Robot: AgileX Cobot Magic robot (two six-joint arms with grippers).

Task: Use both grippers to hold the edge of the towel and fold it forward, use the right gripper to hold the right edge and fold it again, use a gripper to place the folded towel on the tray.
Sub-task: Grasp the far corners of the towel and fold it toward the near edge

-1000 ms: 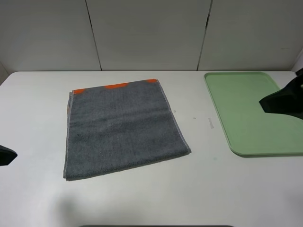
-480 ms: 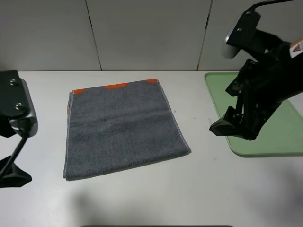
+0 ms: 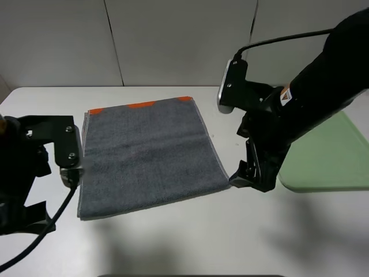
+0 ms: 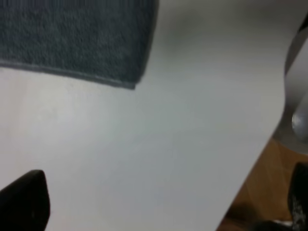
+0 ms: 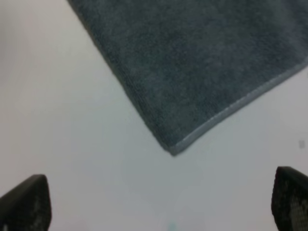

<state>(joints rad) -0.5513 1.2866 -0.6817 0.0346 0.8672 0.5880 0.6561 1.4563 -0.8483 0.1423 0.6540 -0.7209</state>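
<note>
A grey towel with an orange strip along its far edge lies flat on the white table. My left gripper hovers just off the towel's near left corner. In the left wrist view the gripper is open and empty, and the towel corner lies ahead of it. My right gripper hovers beside the towel's near right corner. In the right wrist view the gripper is open and empty, with that corner between and ahead of the fingers. The green tray is at the right, partly hidden by the right arm.
The white table reaches to a grey panel wall at the back. The left wrist view shows the table's edge with brown floor beyond it. The right arm's body stands between towel and tray.
Both arms have swung in from the sides of the view. The left gripper now hangs by the towel's near left corner, the right by its near right corner. The towel has not moved.
</note>
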